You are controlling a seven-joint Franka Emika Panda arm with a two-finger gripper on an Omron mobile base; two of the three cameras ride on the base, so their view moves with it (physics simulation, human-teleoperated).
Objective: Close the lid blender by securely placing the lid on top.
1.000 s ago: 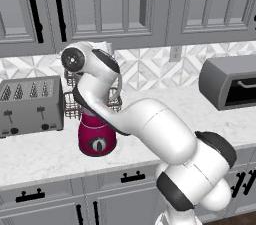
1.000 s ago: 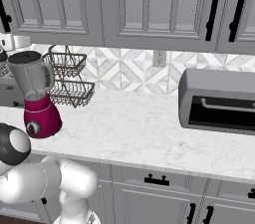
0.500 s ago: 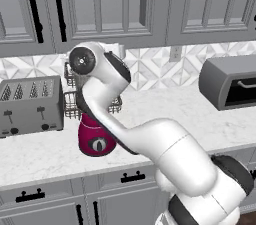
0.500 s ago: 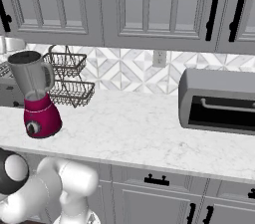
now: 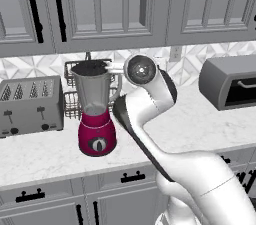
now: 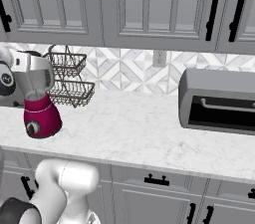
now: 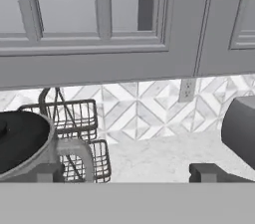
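lid (image 7: 17, 141): cut by hand view's left edge | wire basket (image 5: 75, 101): partly behind blender (image 5: 96, 109)

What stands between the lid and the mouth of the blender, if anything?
Nothing visible does. The lid already lies in the mouth of the blender. The gripper is open next to the blender's top and holds nothing.
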